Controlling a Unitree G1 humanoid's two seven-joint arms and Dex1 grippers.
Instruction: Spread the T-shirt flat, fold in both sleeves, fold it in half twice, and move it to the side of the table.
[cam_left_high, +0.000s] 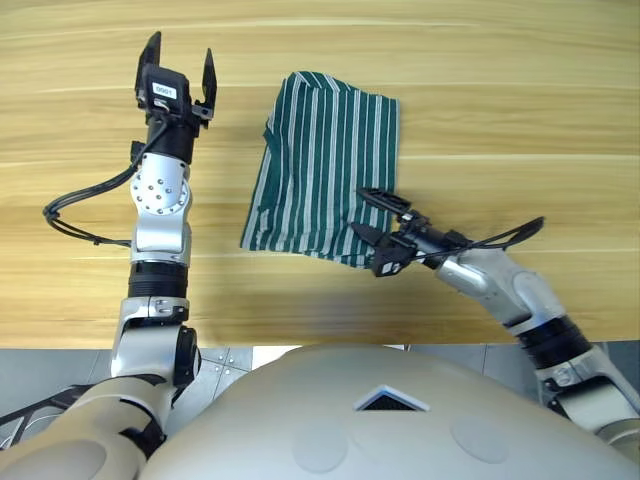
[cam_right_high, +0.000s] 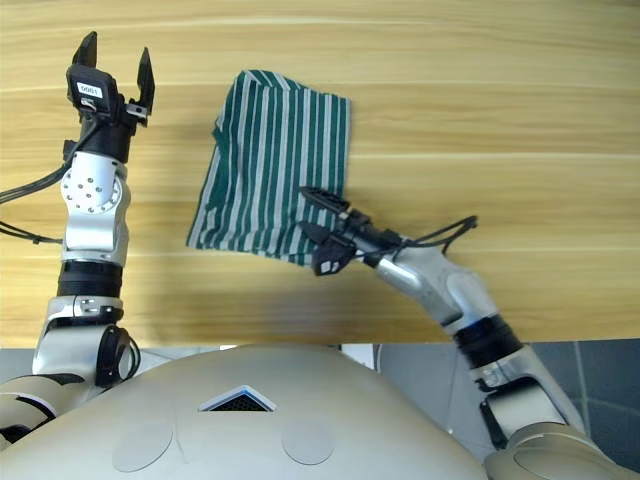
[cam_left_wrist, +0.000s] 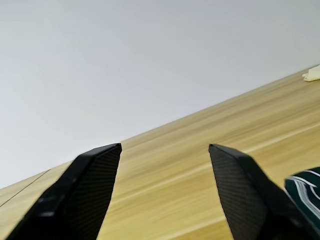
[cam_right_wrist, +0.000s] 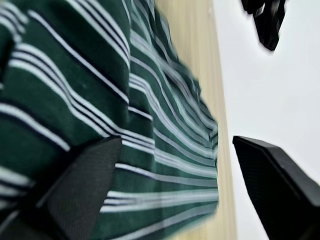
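Left eye view: wide right gripper (cam_left_high: 357, 210) over near corner of T-shirt (cam_left_high: 320, 150); left gripper (cam_left_high: 182, 50) wide, apart.

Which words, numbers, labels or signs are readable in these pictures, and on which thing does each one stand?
White label on the body of the left gripper: "0001" in dark characters.
T-shirt: green cloth with pale stripes, no text visible.
Table: plain wood grain, no text visible.
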